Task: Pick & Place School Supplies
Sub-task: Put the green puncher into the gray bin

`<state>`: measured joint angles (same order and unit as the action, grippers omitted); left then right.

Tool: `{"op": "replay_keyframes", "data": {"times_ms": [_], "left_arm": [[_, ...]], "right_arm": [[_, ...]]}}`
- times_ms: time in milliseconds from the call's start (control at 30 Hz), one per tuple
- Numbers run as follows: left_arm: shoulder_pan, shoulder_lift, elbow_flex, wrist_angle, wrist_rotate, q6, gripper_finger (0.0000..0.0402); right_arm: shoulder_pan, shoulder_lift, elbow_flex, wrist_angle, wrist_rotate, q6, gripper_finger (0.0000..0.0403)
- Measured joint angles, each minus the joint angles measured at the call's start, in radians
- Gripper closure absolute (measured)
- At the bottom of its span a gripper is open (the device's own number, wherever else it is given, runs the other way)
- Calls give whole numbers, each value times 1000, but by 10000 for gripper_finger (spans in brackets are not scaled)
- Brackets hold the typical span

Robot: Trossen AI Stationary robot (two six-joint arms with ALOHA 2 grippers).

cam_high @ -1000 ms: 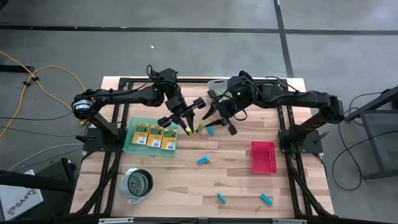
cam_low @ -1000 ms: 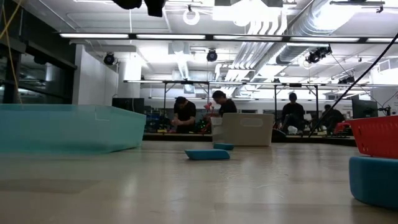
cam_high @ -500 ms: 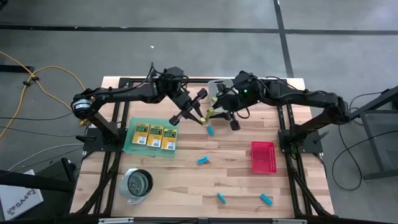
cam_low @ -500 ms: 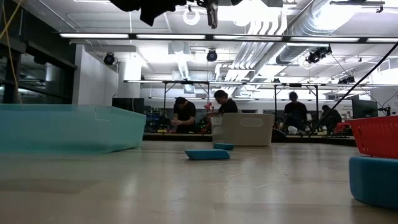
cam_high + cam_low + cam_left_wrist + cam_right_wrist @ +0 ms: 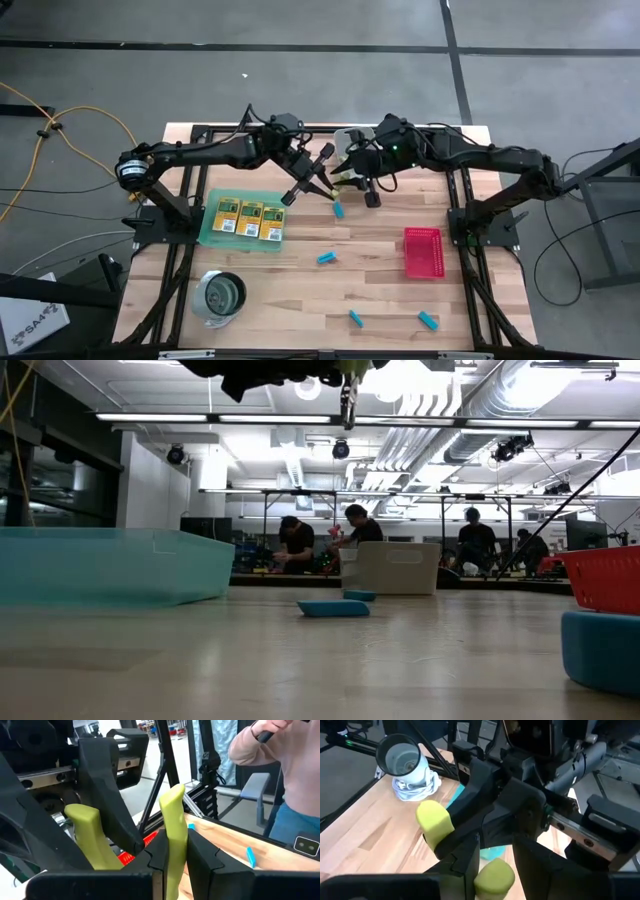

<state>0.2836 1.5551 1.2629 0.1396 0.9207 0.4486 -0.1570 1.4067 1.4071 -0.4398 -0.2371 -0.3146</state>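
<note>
Pliers mostly hidden between both arms' fingers.

My two arms are matte black, jointed — each tool ends in angular, flat black fingers.

left gripper | shifted right, lowered | plier tool | held up, now touching right gripper
</note>
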Motion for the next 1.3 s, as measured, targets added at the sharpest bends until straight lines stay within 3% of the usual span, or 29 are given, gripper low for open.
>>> {"op": "replay_keyframes", "data": {"times_ms": [733,1000,1300], "left_arm": [[1,0,-1,17,-23,7,366],[1,0,-1,19,-26,11,366],[1,0,-1,18,-26,9,365]], "right_arm": [[0,0,0,-83,101,71,294],[0,0,0,-88,104,89,340],[0,0,0,-88,107,105,332]]}}
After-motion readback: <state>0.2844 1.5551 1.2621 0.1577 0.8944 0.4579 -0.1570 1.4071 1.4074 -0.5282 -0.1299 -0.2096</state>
